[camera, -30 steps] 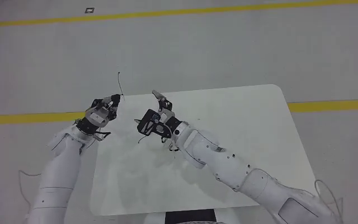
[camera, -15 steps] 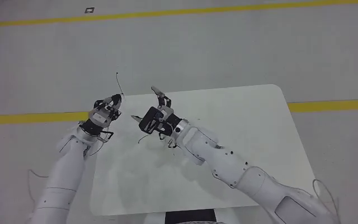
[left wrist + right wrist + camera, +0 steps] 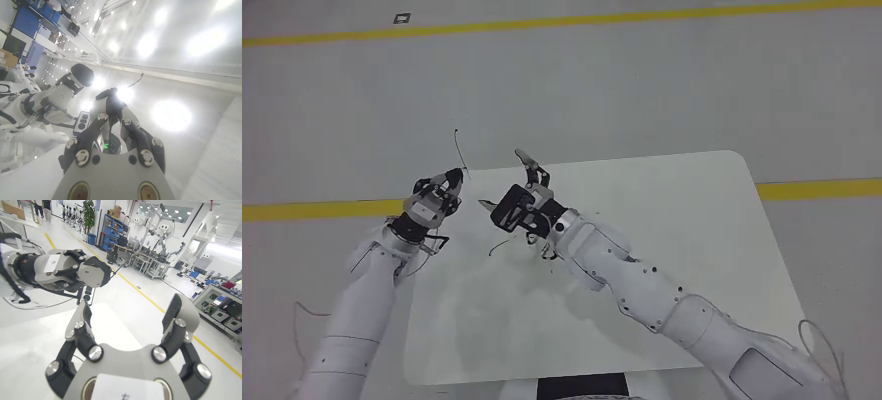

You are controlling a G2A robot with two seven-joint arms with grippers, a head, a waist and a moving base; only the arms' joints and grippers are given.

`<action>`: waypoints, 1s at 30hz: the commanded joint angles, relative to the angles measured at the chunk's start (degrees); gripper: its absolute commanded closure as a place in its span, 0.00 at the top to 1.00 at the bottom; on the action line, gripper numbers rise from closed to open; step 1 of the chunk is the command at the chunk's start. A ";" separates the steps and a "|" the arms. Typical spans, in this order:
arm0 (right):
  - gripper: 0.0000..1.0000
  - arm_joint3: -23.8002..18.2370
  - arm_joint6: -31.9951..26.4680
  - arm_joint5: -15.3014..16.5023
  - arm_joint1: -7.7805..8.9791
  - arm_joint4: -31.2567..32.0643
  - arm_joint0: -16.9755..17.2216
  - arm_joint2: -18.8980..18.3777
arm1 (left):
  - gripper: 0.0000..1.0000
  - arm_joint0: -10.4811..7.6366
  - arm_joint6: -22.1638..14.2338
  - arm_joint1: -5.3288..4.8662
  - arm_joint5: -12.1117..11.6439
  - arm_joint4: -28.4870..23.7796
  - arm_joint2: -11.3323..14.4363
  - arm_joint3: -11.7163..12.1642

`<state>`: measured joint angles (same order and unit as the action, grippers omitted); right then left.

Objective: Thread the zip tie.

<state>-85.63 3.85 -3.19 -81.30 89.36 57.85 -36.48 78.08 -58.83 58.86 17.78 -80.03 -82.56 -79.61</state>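
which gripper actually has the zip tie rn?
The left gripper: it is shut on the thin black zip tie, which sticks out past its fingertips. The right gripper is open, holding nothing.

From my console this reads as a robotics lab on an open, factory-style floor. A yellow line (image 3: 143, 295) runs across pale, glossy flooring. Blue shelving (image 3: 113, 234) stacked with bins and boxes stands near a potted plant (image 3: 88, 217). Beyond it I see workbenches (image 3: 151, 264) crowded with gear, a white robot arm (image 3: 164, 247) mounted on a frame, and racks (image 3: 221, 306) of electronics — all under a high ceiling with rows of lights (image 3: 145, 45).
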 commanded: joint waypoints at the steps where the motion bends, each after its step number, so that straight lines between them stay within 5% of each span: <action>1: 1.00 0.67 -0.09 -0.07 -0.38 0.22 -0.37 0.10 | 0.00 0.15 -0.26 0.05 -0.20 0.19 0.11 -0.26; 6: 1.00 1.80 1.29 -0.80 -1.27 0.59 -0.71 0.29 | 0.00 0.33 -0.39 0.12 -0.36 0.24 0.12 -0.60; 8: 0.74 2.31 1.77 -0.86 -1.51 0.59 -0.89 0.54 | 0.00 0.33 -0.39 0.12 -0.36 0.24 0.12 -0.60; 9: 0.48 2.50 2.01 -0.93 -1.62 0.59 -0.97 0.62 | 0.00 0.33 -0.39 0.12 -0.36 0.24 0.12 -0.60; 12: 0.40 3.22 2.55 -0.92 -1.98 0.59 -1.17 0.88 | 0.00 0.33 -0.39 0.12 -0.36 0.24 0.12 -0.60; 30: 0.28 5.18 4.04 0.82 -3.73 0.59 -2.14 1.71 | 0.00 0.33 -0.39 0.12 -0.36 0.24 0.12 -0.60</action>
<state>-80.43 7.80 -2.39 -85.00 89.95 55.75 -34.85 78.41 -59.22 58.98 17.42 -79.78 -82.44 -80.21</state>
